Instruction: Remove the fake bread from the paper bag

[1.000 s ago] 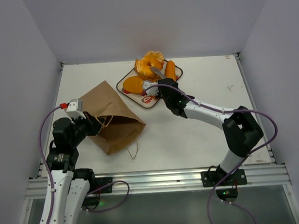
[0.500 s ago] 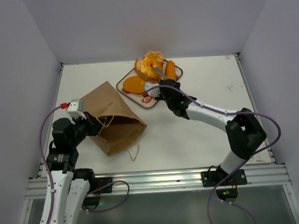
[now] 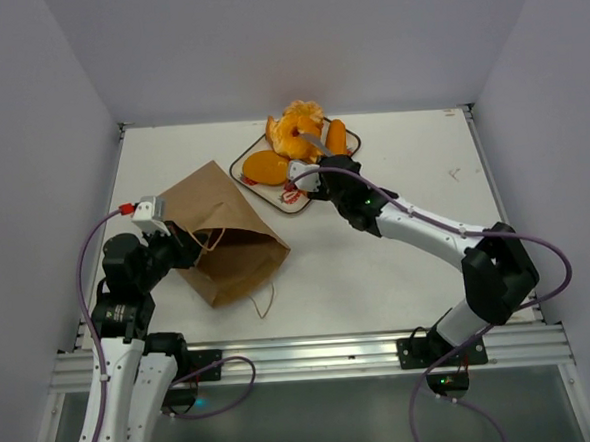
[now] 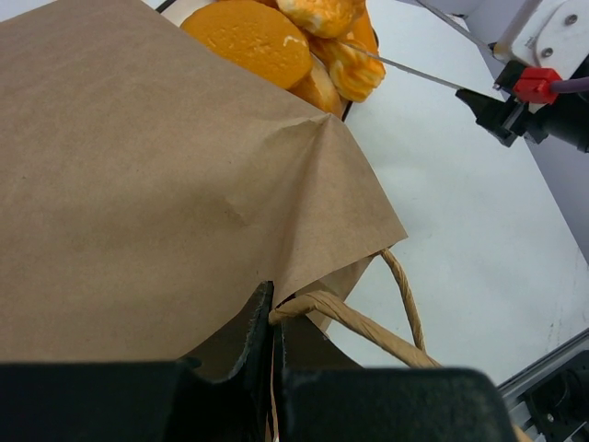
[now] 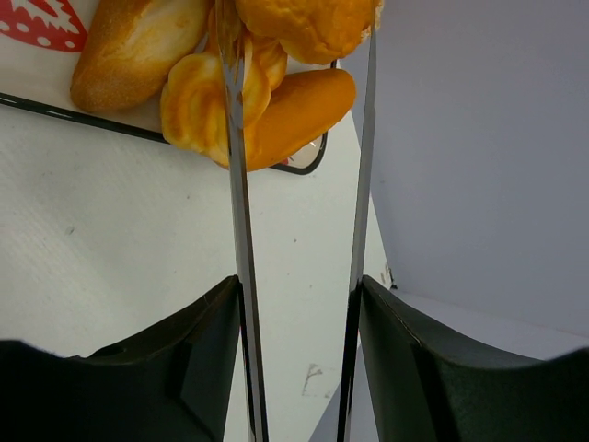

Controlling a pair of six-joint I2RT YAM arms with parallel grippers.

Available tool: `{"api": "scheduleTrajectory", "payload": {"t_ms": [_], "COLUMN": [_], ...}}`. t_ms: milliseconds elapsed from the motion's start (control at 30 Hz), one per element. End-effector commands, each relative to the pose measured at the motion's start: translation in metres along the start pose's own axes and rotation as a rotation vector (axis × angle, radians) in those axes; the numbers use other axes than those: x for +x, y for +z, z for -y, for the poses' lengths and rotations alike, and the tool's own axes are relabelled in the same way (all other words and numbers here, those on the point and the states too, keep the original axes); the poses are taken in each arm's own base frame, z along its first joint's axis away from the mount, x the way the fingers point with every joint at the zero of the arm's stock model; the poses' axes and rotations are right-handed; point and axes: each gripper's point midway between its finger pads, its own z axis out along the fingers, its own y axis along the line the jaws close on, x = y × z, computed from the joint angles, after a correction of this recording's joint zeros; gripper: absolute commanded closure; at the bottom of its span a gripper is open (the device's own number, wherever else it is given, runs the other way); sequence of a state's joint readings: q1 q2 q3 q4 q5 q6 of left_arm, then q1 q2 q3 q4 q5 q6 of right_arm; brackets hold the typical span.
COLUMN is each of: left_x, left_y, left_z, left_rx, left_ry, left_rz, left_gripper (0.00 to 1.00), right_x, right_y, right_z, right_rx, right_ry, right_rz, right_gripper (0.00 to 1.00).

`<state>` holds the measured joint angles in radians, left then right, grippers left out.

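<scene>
The fake bread (image 3: 295, 136) lies heaped on a white strawberry-print tray (image 5: 32, 74) at the upper centre of the bench (image 3: 401, 154), close beside the paper bag (image 3: 220, 231), which lies at the left.

The right end effector (image 3: 310, 140) reaches over the pile. In the right wrist view its two long thin blades stand apart with a round bun (image 5: 304, 23) between their tips. Whether they clamp the bun or have let it go, I cannot tell.

The left end effector (image 4: 273, 318) is clenched on the bag's lip beside a cord handle (image 4: 400, 295), at the lower middle of its wrist view.
</scene>
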<state>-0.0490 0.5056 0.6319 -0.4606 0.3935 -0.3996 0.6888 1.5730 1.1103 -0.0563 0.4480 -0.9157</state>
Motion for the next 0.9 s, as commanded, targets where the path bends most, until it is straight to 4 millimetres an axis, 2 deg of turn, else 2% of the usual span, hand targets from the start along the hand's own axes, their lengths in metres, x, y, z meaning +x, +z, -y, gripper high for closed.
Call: {"api": "scheduleTrajectory", "payload": {"t_ms": [0,400,500,633,700,867], "left_x": [-0.01,-0.009,-0.006,0.0,0.006,0.014], "left_y": [-0.005,-0.003,-0.003,-0.006,-0.01,-0.016], "left_z": [0.014,0.022,0.029,0.054,0.066,0.071], "left_rx": [0.052,0.105,0.16,0.333,0.423,0.464], "left_ry": [0.028,0.025,0.061,0.152,0.16,0.183], "left_rz": [0.021,0.012,-0.007,-0.057,-0.094,-0.145], "left_gripper": [0.96,0.96,0.96,0.97,0.98,1.0], "right_x": [-0.013,-0.012,-0.016,-0.024,-0.023,-0.011], "right_y": [-0.023,-0.057,-0.075,-0.102,-0.11,-0.124], "right_z": [0.024,0.02,0.018,0.014,0.014,0.024], "right_rx": [0.028,-0.044,-0.101,-0.182,-0.194,-0.163], "right_ry": [0.071,0.143,0.232,0.353,0.372,0.426], "right_rz": [0.071,0.125,0.156,0.212,0.223,0.238], "right_gripper": [0.44,0.45,0.45,0.46,0.46,0.46]}}
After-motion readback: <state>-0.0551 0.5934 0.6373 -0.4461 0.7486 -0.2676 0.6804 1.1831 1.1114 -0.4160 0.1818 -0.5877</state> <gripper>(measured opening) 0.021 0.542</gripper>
